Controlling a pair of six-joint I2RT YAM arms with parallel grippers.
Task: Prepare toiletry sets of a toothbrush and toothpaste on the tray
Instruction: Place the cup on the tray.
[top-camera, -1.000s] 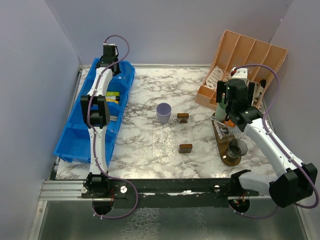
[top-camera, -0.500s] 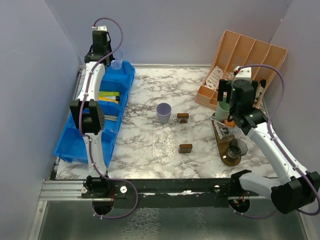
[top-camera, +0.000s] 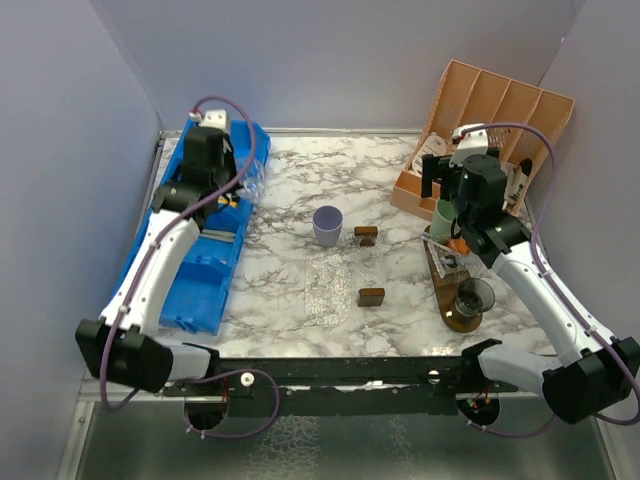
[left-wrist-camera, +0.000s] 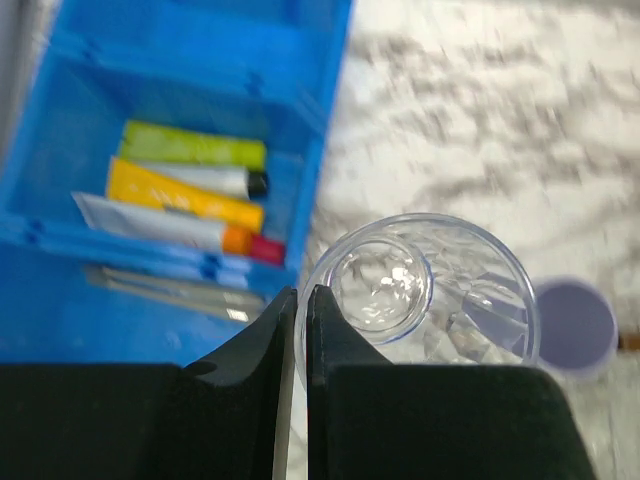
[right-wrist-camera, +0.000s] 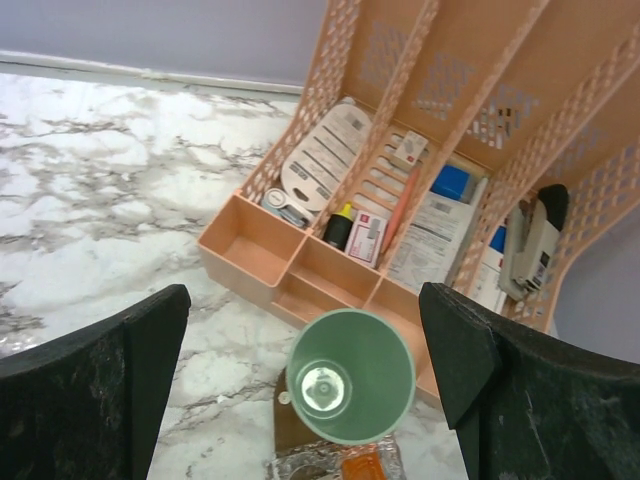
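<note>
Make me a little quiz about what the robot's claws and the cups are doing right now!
1. True or false: the left claw is shut on the rim of the clear cup.
2. Pick one: which cup shows below the open right claw, between its fingers? A) lilac B) mint green C) smoky dark
3. Fill the gap: the coloured tubes lie in the ___ bin.

Key
1. True.
2. B, the mint green cup.
3. Blue: they lie in the blue bin.
</note>
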